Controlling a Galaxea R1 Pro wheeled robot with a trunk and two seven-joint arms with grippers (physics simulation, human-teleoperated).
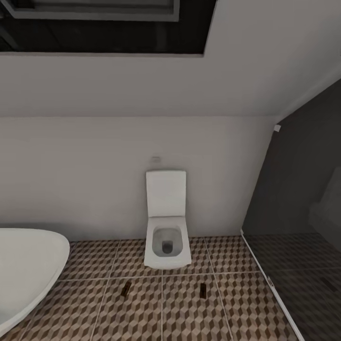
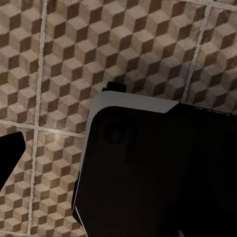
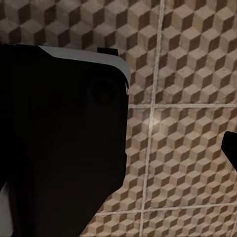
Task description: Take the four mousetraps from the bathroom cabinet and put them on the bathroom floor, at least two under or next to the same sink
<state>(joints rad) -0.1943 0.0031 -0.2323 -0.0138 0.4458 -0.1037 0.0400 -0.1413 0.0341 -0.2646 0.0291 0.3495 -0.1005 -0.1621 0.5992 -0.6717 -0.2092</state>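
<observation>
1. The bathroom floor (image 1: 189, 308), cube-patterned tile, runs past a white bathtub (image 1: 28, 265) to a white toilet (image 1: 166, 237).
2. Two mousetraps, one (image 1: 126, 288) and another (image 1: 202, 291), already lie before the toilet; two seemingly remain.
3. Finger spread of both grippers cannot be told.

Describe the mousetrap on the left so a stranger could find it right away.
Find the white toilet against the back wall. On the cube-patterned floor before it lie two small brown mousetraps. Yours is the left mousetrap, nearer the white bathtub and lying slanted; the right mousetrap lies straight.
</observation>
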